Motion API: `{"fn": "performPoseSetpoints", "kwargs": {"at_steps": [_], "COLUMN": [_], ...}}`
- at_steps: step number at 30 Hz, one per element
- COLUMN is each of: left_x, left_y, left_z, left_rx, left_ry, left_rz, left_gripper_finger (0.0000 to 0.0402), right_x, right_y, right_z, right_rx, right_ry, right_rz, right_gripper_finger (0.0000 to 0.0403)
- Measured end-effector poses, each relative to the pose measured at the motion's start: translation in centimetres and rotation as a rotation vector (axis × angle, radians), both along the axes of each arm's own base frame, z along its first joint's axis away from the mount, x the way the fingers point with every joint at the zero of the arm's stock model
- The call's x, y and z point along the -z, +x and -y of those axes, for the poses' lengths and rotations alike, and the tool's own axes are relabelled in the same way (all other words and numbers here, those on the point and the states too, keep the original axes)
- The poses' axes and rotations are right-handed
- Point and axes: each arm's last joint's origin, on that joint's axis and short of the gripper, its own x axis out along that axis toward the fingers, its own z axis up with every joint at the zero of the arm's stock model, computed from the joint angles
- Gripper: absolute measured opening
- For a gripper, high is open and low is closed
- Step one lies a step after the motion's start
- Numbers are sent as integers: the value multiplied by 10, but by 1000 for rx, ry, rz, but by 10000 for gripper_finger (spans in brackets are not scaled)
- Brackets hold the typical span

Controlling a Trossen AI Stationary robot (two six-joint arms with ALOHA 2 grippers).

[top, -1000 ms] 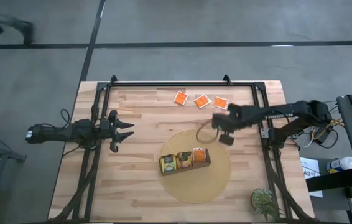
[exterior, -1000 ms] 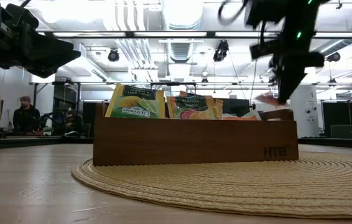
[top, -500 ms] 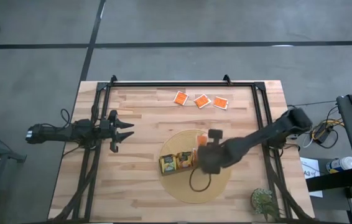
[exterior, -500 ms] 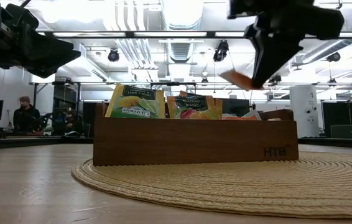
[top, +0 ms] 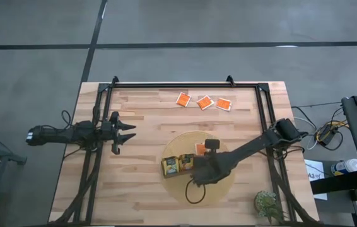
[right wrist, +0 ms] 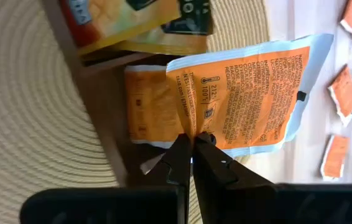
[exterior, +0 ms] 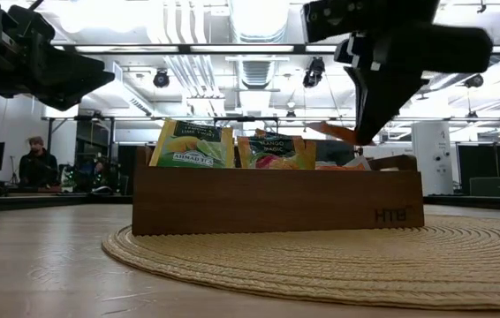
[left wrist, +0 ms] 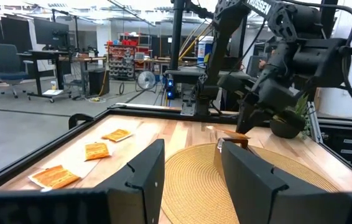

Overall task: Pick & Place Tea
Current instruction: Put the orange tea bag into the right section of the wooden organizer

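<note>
1. The right gripper (right wrist: 193, 149) is pinched tight on the edge of a bright orange tea bag (right wrist: 250, 93), which hangs from its fingertips (right wrist: 179, 155).
2. Seen from table height, that held tea bag (exterior: 334, 132) hangs tilted just above the wooden tray (exterior: 276, 201), over its right-hand end.
3. Directly under the held packet, another orange tea bag (right wrist: 151, 112) already lies in the tray's end compartment.
4. From above, the right arm reaches in from 3 o'clock and covers the tray (top: 178, 165) at the middle of the round woven mat (top: 219, 183).
5. The other two compartments hold a green-and-yellow tea bag (exterior: 191, 146) and a yellow-orange one (exterior: 272, 152), both standing upright.
6. Three more orange tea bags (top: 204, 101) lie in a row on the table (top: 134, 189) toward 12 o'clock, well apart from the mat.
7. The left gripper (top: 125, 132) hovers at 9 o'clock with its fingers spread and nothing between them.
</note>
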Motion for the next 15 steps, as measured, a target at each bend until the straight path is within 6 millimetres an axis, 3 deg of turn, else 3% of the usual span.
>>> {"fn": "performPoseSetpoints", "kwargs": {"at_steps": [6, 15], "left_x": [0, 0], "left_y": [0, 0], "left_z": [0, 0], "left_rx": [0, 0], "left_ry": [0, 0], "left_rz": [0, 0], "left_gripper_finger": [153, 153], "right_x": [-2, 24], "right_y": [0, 5], "right_z": [-9, -11], "right_rx": [-1, 1], "right_ry": [49, 31], "right_rz": [27, -40], "right_gripper_finger": [8, 8]}}
